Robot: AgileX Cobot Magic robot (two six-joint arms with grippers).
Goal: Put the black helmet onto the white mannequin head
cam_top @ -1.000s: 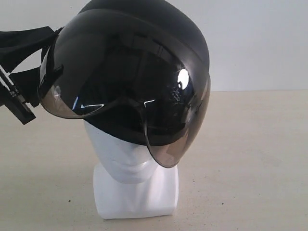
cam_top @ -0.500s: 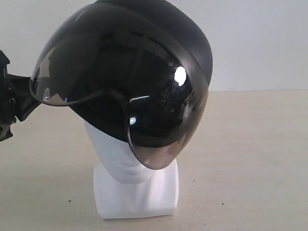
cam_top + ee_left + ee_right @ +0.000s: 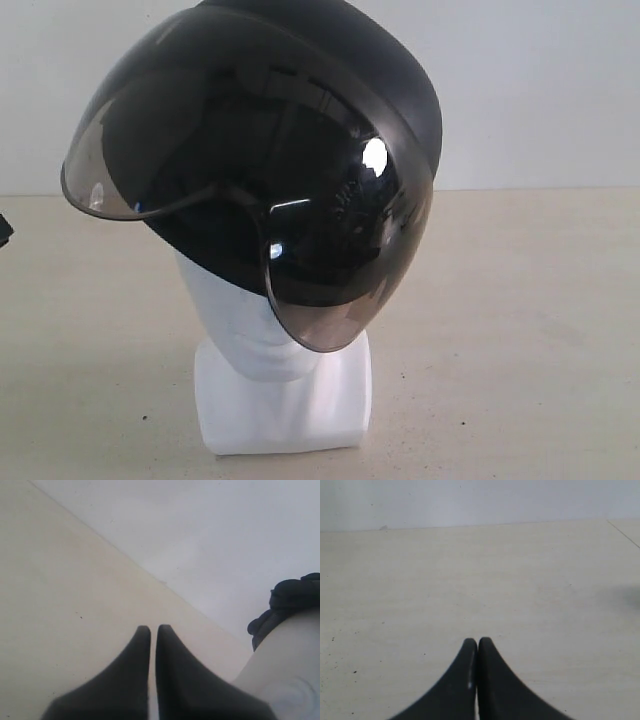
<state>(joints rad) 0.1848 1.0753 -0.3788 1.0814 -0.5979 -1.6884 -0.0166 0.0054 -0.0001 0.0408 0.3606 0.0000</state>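
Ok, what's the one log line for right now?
helmet: on mannequin head | left end effector: shut, empty | right end effector: shut, empty

Both pincers were shut, each holding nothing.

The left pincer [image 3: 150,630] had its two black fingers [image 3: 125,675] drawn together, the tips parallel with only a hairline slit between them, and nothing was gripped there. The right pincer [image 3: 478,642] was closed too, its tapered black fingers [image 3: 497,690] pressed against each other along their inner edges right up to the tips. Each pair narrowed from a broad base to slim rounded tips pointing away from its wrist camera. In the exterior view a small dark corner [image 3: 4,230] poked in at the nine o'clock edge, on the left arm's side; too little showed to tell which part it was.
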